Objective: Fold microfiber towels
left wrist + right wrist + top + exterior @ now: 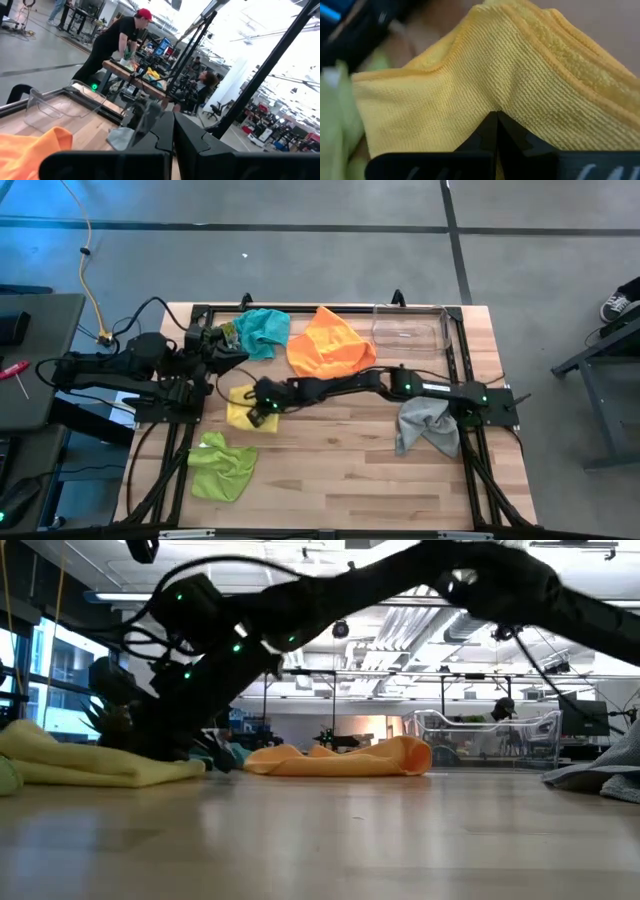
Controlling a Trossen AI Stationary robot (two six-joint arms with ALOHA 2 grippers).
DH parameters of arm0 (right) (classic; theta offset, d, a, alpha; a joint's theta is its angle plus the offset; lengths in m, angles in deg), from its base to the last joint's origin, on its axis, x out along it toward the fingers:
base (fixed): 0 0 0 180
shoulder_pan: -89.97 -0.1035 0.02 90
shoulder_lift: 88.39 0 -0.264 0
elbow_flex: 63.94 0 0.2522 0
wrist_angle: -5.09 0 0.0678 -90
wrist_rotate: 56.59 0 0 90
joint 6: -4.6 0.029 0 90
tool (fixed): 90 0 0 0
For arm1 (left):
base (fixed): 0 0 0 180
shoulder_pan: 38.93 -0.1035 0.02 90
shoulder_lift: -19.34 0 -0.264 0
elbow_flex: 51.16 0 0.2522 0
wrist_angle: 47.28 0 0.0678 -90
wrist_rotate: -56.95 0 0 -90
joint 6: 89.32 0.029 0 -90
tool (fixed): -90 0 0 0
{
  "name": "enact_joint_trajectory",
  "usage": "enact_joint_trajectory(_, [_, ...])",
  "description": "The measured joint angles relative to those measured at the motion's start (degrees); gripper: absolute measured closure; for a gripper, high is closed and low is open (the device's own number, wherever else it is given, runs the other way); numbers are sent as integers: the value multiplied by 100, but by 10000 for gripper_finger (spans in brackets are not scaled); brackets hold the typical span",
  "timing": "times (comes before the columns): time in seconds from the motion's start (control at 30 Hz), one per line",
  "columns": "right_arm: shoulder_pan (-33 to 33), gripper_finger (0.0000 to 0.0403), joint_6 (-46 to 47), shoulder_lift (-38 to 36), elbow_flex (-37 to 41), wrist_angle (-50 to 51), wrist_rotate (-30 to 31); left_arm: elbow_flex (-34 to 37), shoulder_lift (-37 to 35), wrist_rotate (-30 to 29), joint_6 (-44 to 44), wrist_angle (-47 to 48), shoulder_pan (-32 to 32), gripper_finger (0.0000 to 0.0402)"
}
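Yellow towel [520,85] sits under the pressed-together fingers of the right gripper [262,406], near the table's left side, with lime green towel [222,465] just beside it. Its ribbed pile looks soft, light and limp, so I judge it will sag and drag; a hemmed corner is the surest hold. Left gripper [208,340] waits shut, holding nothing, near teal towel [262,330]. Orange towel [328,345] and grey towel [425,425] lie apart.
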Motion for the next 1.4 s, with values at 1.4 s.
enact_joint_trajectory(1.4, [-232, 403, -1603, -5202, 4724, 3880, 449, 0, -691, 187, 848, -329, 2, 401])
